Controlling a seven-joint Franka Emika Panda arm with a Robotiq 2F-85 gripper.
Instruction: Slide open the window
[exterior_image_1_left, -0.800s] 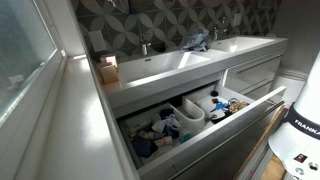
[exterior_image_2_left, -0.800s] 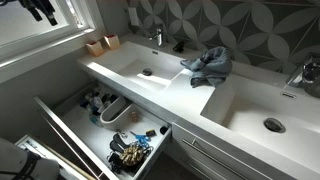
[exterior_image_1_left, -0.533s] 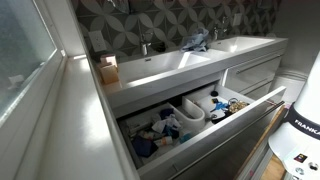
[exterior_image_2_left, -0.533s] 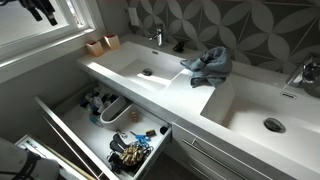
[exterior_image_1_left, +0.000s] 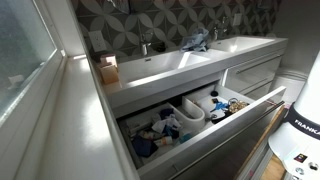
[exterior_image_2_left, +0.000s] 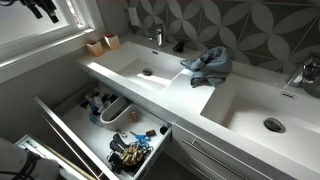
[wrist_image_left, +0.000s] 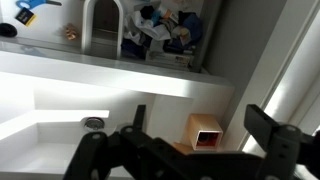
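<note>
The window's frosted pale pane (exterior_image_1_left: 20, 50) fills the left of an exterior view above a wide white sill (exterior_image_1_left: 72, 110). It also shows at the top left of an exterior view (exterior_image_2_left: 25, 32). My gripper (exterior_image_2_left: 42, 10) hangs dark in front of the pane's upper part; I cannot tell whether it touches the glass. In the wrist view, which stands upside down, the gripper (wrist_image_left: 202, 122) is open and empty. The bright window edge (wrist_image_left: 300, 70) is at the right of that view.
A small wooden box (exterior_image_1_left: 109, 69) stands at the sill end of the white double-sink counter (exterior_image_2_left: 190, 95); it shows between my fingers in the wrist view (wrist_image_left: 205, 132). A blue-grey cloth (exterior_image_2_left: 208, 64) lies between the sinks. An open drawer (exterior_image_1_left: 190, 115) full of toiletries juts out.
</note>
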